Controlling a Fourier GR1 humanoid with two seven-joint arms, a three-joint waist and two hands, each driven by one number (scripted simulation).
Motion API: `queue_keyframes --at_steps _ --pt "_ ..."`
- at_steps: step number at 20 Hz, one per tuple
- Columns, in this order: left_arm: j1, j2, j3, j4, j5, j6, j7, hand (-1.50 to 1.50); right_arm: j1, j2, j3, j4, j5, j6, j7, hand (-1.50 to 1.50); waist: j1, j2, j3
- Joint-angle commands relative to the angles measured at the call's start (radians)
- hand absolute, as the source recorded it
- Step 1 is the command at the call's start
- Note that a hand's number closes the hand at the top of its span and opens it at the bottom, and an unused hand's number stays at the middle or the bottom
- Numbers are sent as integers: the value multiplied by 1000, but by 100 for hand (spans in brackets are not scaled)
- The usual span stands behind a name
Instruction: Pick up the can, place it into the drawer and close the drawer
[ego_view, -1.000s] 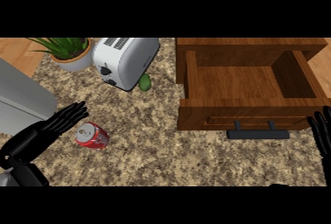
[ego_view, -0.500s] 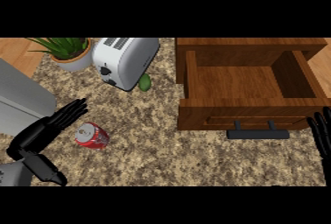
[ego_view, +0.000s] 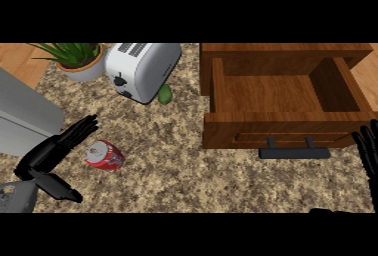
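A red can (ego_view: 105, 155) stands upright on the speckled counter at the left. My left hand (ego_view: 53, 152) is just left of it, fingers straight and angled up-right, the thumb (ego_view: 60, 190) spread below; it is open and close beside the can, holding nothing. The wooden drawer (ego_view: 284, 131) stands pulled out at the upper right, its inside bare, a dark handle (ego_view: 294, 151) on its front. My right hand (ego_view: 367, 151) shows at the right edge with its fingers up, open and resting beside the drawer front.
A white toaster (ego_view: 139, 69) stands at the back, with a small green vegetable (ego_view: 165, 94) beside it. A potted plant (ego_view: 77, 58) sits at the back left. A grey metal block (ego_view: 22, 117) fills the left edge.
My left forearm has come further into view and its thumb has swung out below the hand, which stays beside the can. The can, the drawer and my right hand have not moved.
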Motion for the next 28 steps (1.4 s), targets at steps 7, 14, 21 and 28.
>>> queue_keyframes --at_steps 7,14,21,28 --pt "-105 19 -68 274 -82 14 -252 -150 -5 -1 -14 -18 -13 13 8 -150 -5 2 -1" --pt "-179 59 -80 438 -88 21 -288 -150 -7 -1 -10 -36 -11 19 25 -150 -6 2 0" --pt "-212 69 -112 544 -113 53 -402 -150 5 13 -3 -102 -27 7 87 -150 -12 4 -2" --pt "-253 15 -146 604 -132 119 -402 -150 23 29 13 -82 24 7 39 -150 -7 2 -1"
